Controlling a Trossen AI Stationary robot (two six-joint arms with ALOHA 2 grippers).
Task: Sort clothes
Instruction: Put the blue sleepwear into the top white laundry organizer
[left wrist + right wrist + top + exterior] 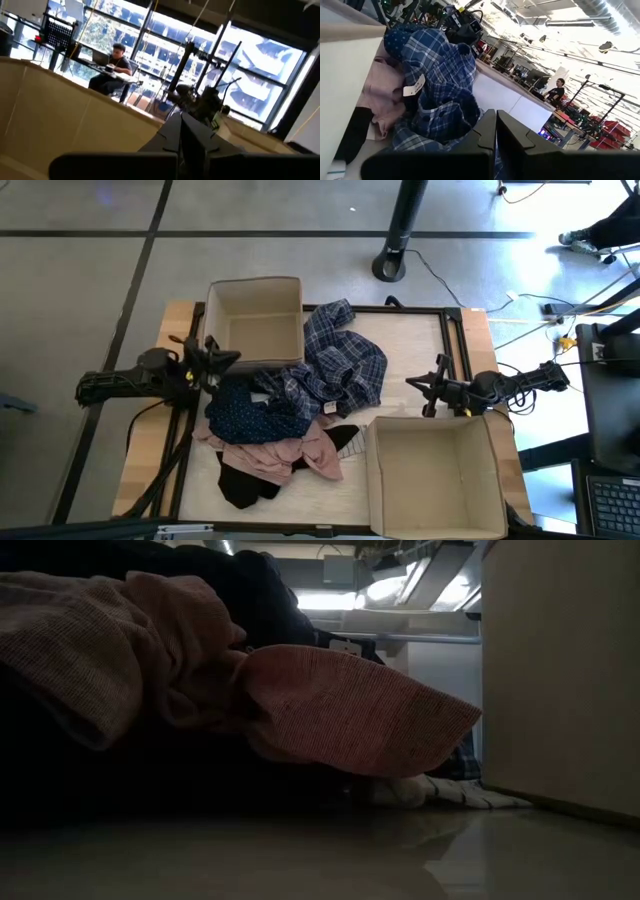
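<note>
The clothes lie heaped in the middle of the table. A blue-white plaid shirt [338, 365] [440, 75] is on top at the far side, its edge against the left box. A dark navy patterned piece [250, 416], a pale pink one [288, 455] [340, 710] and a black one [244, 485], and a white one with dark stripes [347, 438] [450, 790], lie toward the near edge. My left gripper [228, 358] [181, 131] is shut at the pile's left, beside the left box and raised off the table. My right gripper [412, 383] [496, 131] is shut at the pile's right, pointing at the plaid shirt.
One tan cardboard box [255, 320] [60, 115] stands open at the far left. A second box [435, 475] [560, 670] stands at the near right. A black stand's foot [392, 265] sits on the floor beyond the table. People sit at desks in the room behind.
</note>
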